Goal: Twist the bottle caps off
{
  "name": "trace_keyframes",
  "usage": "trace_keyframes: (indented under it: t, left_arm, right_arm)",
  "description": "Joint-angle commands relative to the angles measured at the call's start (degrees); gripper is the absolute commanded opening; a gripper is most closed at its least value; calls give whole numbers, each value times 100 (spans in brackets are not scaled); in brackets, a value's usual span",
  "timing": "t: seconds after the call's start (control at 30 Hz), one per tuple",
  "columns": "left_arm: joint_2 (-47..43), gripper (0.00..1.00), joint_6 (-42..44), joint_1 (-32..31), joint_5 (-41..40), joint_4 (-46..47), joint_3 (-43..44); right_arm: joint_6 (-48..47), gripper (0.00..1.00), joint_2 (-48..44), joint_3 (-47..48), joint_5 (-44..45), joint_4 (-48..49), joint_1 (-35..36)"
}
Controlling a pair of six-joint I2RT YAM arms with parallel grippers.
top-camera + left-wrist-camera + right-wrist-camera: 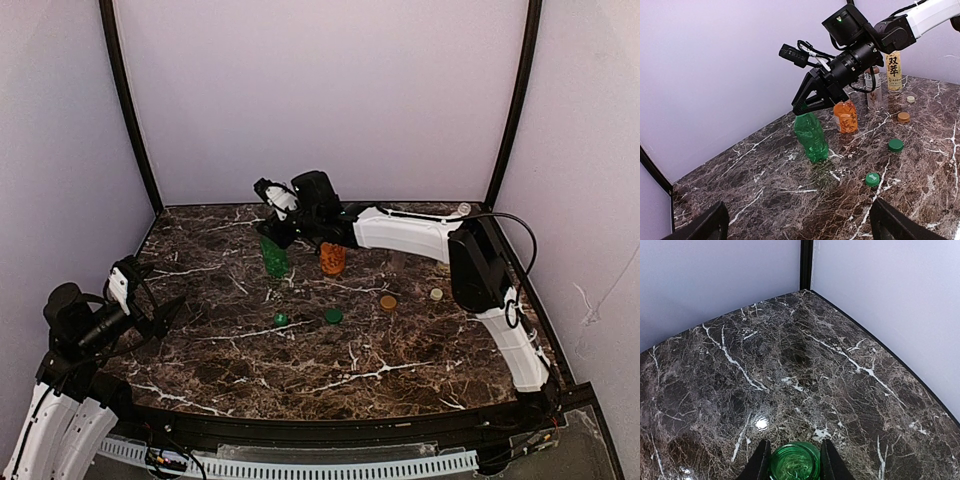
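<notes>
The slim green bottle (274, 258) stands tilted at the back centre with its mouth open and no cap on it. My right gripper (272, 232) is shut on its neck, one finger on each side of the mouth (795, 461). The orange juice bottle (332, 259) stands just right of it. The yellow tea bottle (894, 71) and the brown bottle (871, 87) stand behind. Two green caps (281, 320) (333, 316), a golden-brown cap (388, 302) and a cream-white cap (436, 294) lie loose on the table. My left gripper (168, 310) is open and empty at the left.
The dark marble table (330, 380) is enclosed by pale walls with black corner posts (130, 110). The right arm stretches across the back right, over the tea and brown bottles. The black table rim runs along the near edge.
</notes>
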Motion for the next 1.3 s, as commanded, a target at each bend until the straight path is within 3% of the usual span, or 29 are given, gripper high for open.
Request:
trace_keyframes:
  t: [0.0, 0.33, 0.4, 0.47, 0.6, 0.9, 0.93, 1.0, 1.13, 1.27]
  left_arm:
    - [55, 99, 49, 40, 44, 138, -86]
    - [64, 99, 52, 36, 75, 147, -94]
    - [64, 99, 52, 39, 87, 149, -94]
    - [72, 99, 47, 36, 83, 149, -94]
    - [94, 99, 37, 34, 132, 140, -94]
    - [114, 99, 51, 38, 247, 113, -86]
    - [121, 99, 60, 39, 248, 111, -92]
    - [131, 99, 68, 40, 248, 106, -94]
    - [151, 99, 98, 39, 215, 86, -92]
    - [167, 99, 157, 39, 162, 70, -110]
  right_arm:
    - [209, 0, 109, -65, 111, 170, -106]
    - [320, 0, -10, -516, 212, 383, -115]
    - [352, 8, -59, -613, 225, 394, -115]
    - [347, 29, -115, -678, 218, 394, -111]
    - [271, 53, -218, -740, 266, 394, -115]
    - [129, 67, -456, -705, 232, 394, -118]
    - [112, 73, -498, -692, 243, 394, -121]
    - [96, 97, -615, -665, 273, 394, -124]
    - [-27, 99, -1000, -584, 218, 247, -169]
    - [40, 98, -1350, -220, 464, -528, -465]
